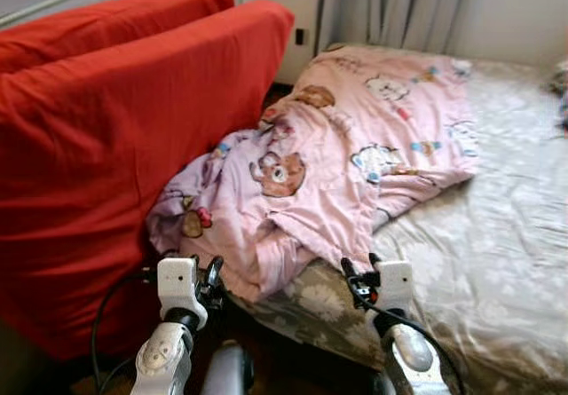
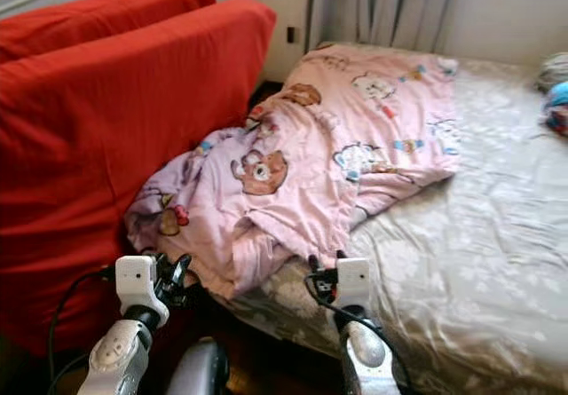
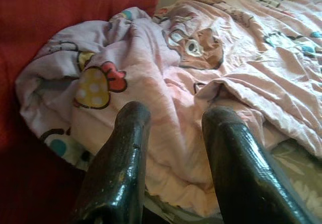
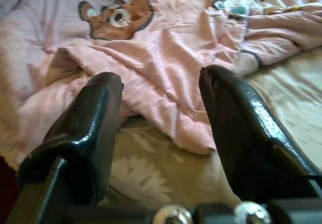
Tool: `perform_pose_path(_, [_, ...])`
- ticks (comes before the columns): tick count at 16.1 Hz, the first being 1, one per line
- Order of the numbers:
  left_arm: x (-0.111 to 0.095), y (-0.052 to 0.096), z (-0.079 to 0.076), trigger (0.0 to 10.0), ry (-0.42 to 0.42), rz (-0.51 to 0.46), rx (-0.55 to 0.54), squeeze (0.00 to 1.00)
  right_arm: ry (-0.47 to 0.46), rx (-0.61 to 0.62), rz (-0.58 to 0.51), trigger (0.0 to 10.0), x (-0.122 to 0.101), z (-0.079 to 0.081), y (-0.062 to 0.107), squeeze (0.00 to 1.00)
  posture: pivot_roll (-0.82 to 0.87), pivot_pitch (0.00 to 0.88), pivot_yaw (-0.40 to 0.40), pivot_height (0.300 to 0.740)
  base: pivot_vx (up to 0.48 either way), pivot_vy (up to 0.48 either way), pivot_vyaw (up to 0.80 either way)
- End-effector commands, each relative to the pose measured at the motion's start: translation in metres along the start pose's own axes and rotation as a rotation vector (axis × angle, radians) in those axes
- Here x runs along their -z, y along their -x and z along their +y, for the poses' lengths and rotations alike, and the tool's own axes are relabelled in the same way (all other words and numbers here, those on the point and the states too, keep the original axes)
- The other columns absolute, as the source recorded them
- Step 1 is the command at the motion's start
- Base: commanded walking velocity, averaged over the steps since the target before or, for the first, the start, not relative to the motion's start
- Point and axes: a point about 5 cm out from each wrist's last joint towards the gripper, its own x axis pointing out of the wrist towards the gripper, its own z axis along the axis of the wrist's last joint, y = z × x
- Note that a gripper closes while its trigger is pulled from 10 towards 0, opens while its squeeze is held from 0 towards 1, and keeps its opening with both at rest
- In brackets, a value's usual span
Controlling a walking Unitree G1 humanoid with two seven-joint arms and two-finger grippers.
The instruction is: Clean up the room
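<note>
Blanket (image 1: 355, 155), pink and printed with cartoon bears, lies crumpled across the left half of the bed, its near end bunched against the big red cushion (image 1: 115, 164) standing on the left; from the left eye view the grey-beige flowered bedsheet (image 1: 497, 262) is bare on the right, and grey curtains (image 1: 399, 9) hang at the far wall. Both arms are raised at the near edge of the bed, the left gripper (image 1: 211, 275) just short of the blanket's bunched near corner and the right gripper (image 1: 355, 275) at the hem where the blanket meets the sheet. Seen from the right eye view, a small heap of coloured things (image 2: 555, 93) sits at the far right edge of the bed, too blurred to name. Along the left wrist view, the two black fingers (image 3: 118, 168) stand spread with a gap between them, empty, pointing at the fold with the mushroom print. Likewise in the right wrist view the fingers (image 4: 251, 133) are parted and hold nothing, aimed at the blanket's lower edge over the sheet. The step in hand looks like reaching to take the blanket for straightening; the next move calls for each pincer to advance onto a fold of cloth and close, gathering enough fabric not to slip. No bin, basket or other container can be made out.
</note>
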Motion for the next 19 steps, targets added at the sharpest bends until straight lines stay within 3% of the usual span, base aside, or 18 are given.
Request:
perform_pose_path(1, [-0.0040, -0.0013, -0.0009, 10.0, -0.001, -0.012, 0.007, 0.00, 0.000, -0.002, 0.004, 10.0, 0.0012, 0.0007, -0.0003, 0.00, 0.02, 0.027, 0.015, 0.615, 0.000, 0.000, 0.00])
perform_pose_path(8, [-0.0050, -0.0027, -0.0017, 10.0, 0.000, -0.015, 0.012, 0.00, 0.003, -0.004, 0.009, 10.0, 0.0016, 0.0011, -0.0010, 0.00, 0.02, 0.028, 0.017, 0.615, 0.000, 0.000, 0.00])
perform_pose_path(14, [-0.0050, -0.0025, -0.0016, 10.0, 0.001, -0.016, 0.007, 0.00, 0.016, -0.018, 0.011, 10.0, 0.0018, 0.0030, -0.0008, 0.00, 0.02, 0.035, 0.015, 0.615, 0.254, 0.000, 0.44])
perform_pose_path(19, [-0.0048, -0.0022, -0.0012, 10.0, 0.001, -0.016, 0.008, 0.00, 0.008, -0.003, 0.024, 10.0, 0.0044, 0.0009, 0.0001, 0.00, 0.02, 0.036, 0.015, 0.615, 0.259, 0.000, 0.00])
